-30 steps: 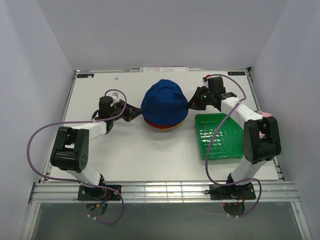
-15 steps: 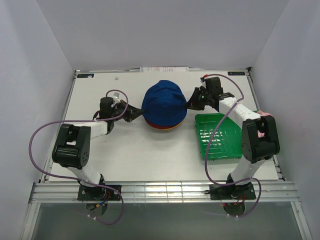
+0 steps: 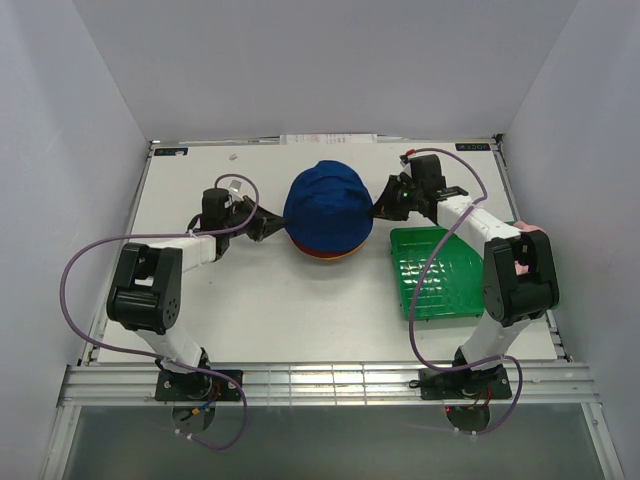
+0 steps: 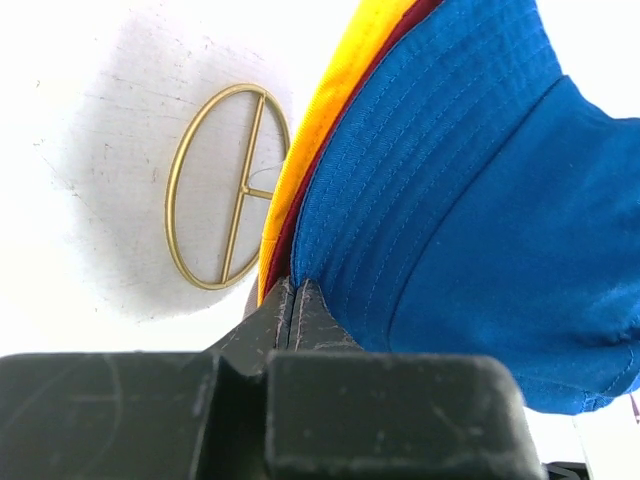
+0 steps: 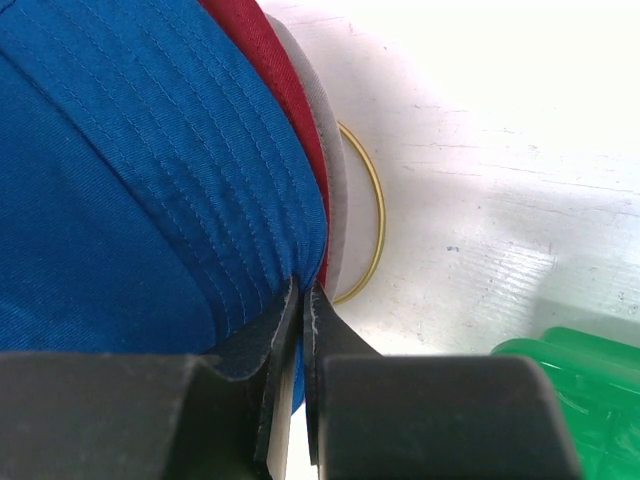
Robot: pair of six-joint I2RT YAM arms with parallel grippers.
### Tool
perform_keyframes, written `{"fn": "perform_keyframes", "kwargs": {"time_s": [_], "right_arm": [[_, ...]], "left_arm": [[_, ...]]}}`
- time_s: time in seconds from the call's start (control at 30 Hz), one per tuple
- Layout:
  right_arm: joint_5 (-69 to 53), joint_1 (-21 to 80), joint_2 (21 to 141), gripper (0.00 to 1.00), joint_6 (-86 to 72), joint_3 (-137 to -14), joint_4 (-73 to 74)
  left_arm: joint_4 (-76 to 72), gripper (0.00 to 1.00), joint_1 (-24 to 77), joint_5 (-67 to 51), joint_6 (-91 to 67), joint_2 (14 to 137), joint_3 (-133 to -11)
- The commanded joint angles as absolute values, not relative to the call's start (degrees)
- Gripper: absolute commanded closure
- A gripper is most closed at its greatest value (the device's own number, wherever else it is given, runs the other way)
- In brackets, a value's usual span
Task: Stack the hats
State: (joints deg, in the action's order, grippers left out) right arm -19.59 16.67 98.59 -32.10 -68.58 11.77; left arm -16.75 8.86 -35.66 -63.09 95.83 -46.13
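Observation:
A blue hat [image 3: 328, 205] sits on top of a stack, with a dark red hat [image 3: 325, 255] and a yellow hat [image 3: 338, 259] showing beneath its brim. My left gripper [image 3: 278, 226] is shut on the blue hat's left brim [image 4: 340, 215]; the yellow brim [image 4: 330, 95] and dark red brim [image 4: 283, 235] lie under it. My right gripper [image 3: 378, 211] is shut on the blue hat's right brim [image 5: 215, 190]; a dark red brim [image 5: 280, 70] and a grey brim [image 5: 335, 200] lie below. The pink hat is partly in view behind my right arm.
A gold wire-frame stand's round base [image 4: 225, 185] lies on the white table under the stack and also shows in the right wrist view [image 5: 372, 215]. A green plastic tray [image 3: 437, 270] lies right of the stack, close to my right arm. White walls enclose the table.
Both grippers have stayed nearly in place with the blue hat's brim. The blue hat has settled a little lower over the stack.

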Motion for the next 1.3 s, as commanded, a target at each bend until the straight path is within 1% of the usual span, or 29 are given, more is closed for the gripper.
{"fn": "perform_keyframes", "kwargs": {"time_s": [0.0, 0.23, 0.27, 0.3, 0.33, 0.37, 0.4, 0.43, 0.47, 0.53, 0.57, 0.67, 0.77, 0.97, 1.13, 1.17, 1.23, 1.27], "right_arm": [[-9.84, 16.0, 102.13, 0.92, -27.25, -64.43, 20.92], [-13.62, 16.0, 98.71, 0.92, -28.47, -62.84, 18.81], [-14.41, 16.0, 98.35, 0.9, -28.65, -62.93, 18.72], [-14.85, 16.0, 98.0, 0.88, -28.83, -62.84, 18.55], [-15.2, 16.0, 97.3, 0.86, -29.09, -62.84, 18.2], [-16.25, 16.0, 96.95, 0.81, -29.35, -62.93, 18.02], [-16.61, 16.0, 96.51, 0.78, -29.44, -62.93, 17.84], [-17.05, 16.08, 95.72, 0.77, -29.7, -62.84, 17.58], [-18.01, 16.08, 95.28, 0.74, -29.97, -62.75, 17.32], [-18.89, 16.17, 93.88, 0.73, -30.14, -62.67, 17.05], [-19.59, 16.17, 93.35, 0.71, -30.15, -62.58, 16.96], [-20.92, 16.44, 91.41, 0.7, -29.97, -62.67, 16.87], [-20.22, 16.44, 88.95, 0.68, -29.36, -63.37, 17.75], [-17.15, 16.44, 87.8, 0.62, -27.16, -70.92, 21.61], [-17.4, 16.44, 91.65, 0.54, -25.49, -77.77, 21.45], [-18.36, 16.44, 92.71, 0.51, -25.23, -80.31, 20.23], [-19.33, 16.44, 96.3, 0.48, -24.79, -82.87, 18.99], [-20.21, 16.44, 97.72, 0.45, -24.52, -85.75, 18.03]], "left_arm": [[-3.16, 1.0, 6.77, -23.82, -56.34, 100.11, -43.86], [-0.27, 1.0, 6.77, -26.27, -53.53, 98.79, -49.47], [-0.26, 1.0, 6.77, -26.37, -53.35, 98.44, -50.7], [0.26, 0.9, 6.77, -26.54, -52.83, 97.48, -51.15], [1.48, 0.86, 6.77, -26.72, -52.65, 97.04, -51.59], [2.02, 0.81, 6.77, -26.89, -52.47, 96.6, -52.55], [2.63, 0.75, 6.77, -26.98, -51.95, 96.16, -52.91], [2.72, 0.66, 6.77, -27.07, -51.86, 95.37, -53.26], [2.81, 0.62, 6.77, -27.42, -51.68, 94.93, -53.61], [3.08, 0.55, 6.77, -27.95, -51.33, 94.22, -54.58], [3.08, 0.5, 6.77, -28.12, -51.24, 93.61, -54.93], [3.6, 0.45, 6.77, -29.35, -50.89, 92.64, -56.6], [4.48, 0.44, 6.77, -29.97, -51.15, 90.45, -57.3], [5.8, 0.45, 6.77, -29.45, -53.08, 83.51, -54.07], [5.1, 0.59, 7.73, -29.53, -55.37, 76.39, -49.14], [5.01, 0.6, 8.26, -29.36, -55.63, 75.59, -48.26], [5.1, 0.61, 10.89, -28.66, -56.51, 74.45, -47.55], [5.01, 0.61, 11.77, -28.3, -56.69, 73.66, -47.29]]}}
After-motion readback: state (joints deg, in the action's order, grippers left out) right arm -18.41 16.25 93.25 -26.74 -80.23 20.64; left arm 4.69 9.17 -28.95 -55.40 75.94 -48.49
